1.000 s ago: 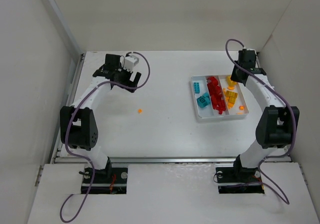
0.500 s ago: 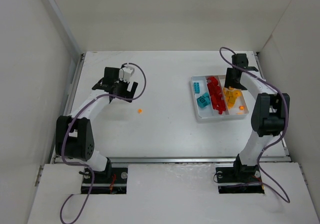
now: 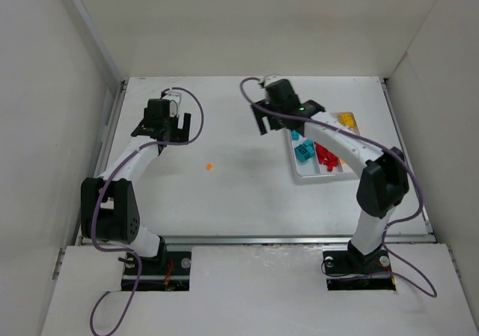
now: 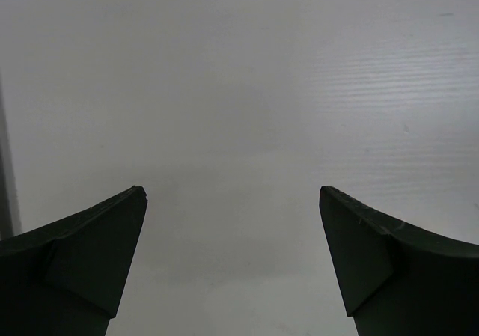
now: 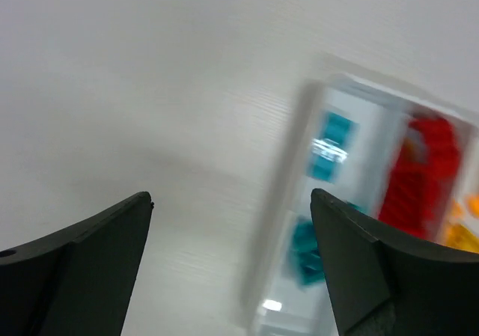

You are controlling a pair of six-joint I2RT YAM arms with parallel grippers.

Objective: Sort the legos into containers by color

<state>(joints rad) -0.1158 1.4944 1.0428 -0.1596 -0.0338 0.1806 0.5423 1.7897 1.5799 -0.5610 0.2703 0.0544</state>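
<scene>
On the table, one orange lego is left. Left gripper and right gripper are held open; square straddling is advised.

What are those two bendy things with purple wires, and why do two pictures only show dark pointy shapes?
They are robot arms, bolted to a table. The big picture is taken from above. Each arm ends in a two-finger pincher: the left gripper and the right gripper. The other two pictures come from little cameras on the wrists, so the dark shapes are each gripper's own fingers. Both grippers are open and hold nothing. On the table sits a white tray holding teal legos, red legos and yellow-orange legos. One small orange lego lies alone on the table. The right wrist camera sees the tray, but blurred.
</scene>
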